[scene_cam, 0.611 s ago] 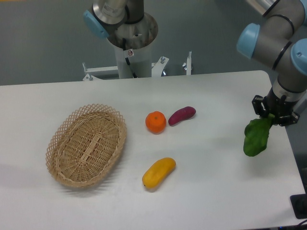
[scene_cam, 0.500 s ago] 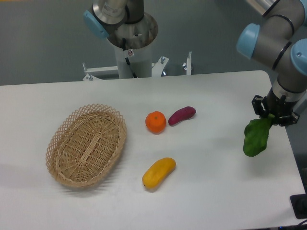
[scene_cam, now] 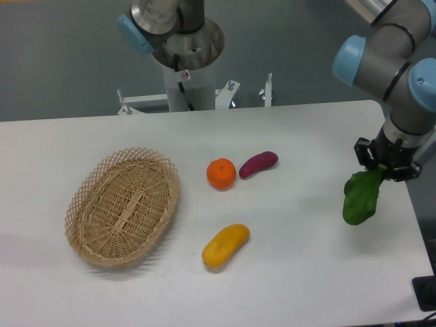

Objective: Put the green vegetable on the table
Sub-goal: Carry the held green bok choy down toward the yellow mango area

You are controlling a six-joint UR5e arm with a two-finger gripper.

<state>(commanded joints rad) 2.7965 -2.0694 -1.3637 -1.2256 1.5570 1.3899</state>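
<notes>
The green vegetable [scene_cam: 360,198] is a dark green leafy toy hanging down from my gripper [scene_cam: 383,169] at the right side of the white table [scene_cam: 300,272]. The gripper is shut on the vegetable's upper end, and the pale stem end is hidden between the fingers. The leafy tip hangs close over the tabletop near the right edge; I cannot tell whether it touches the surface.
An oval wicker basket [scene_cam: 123,205] stands at the left. An orange [scene_cam: 221,173] and a purple eggplant-like piece [scene_cam: 258,163] lie mid-table, a yellow fruit [scene_cam: 225,245] nearer the front. The arm's base column [scene_cam: 184,61] stands behind the table.
The gripper with the green vegetable has hardly moved. Everything else on the table is unmoved.
</notes>
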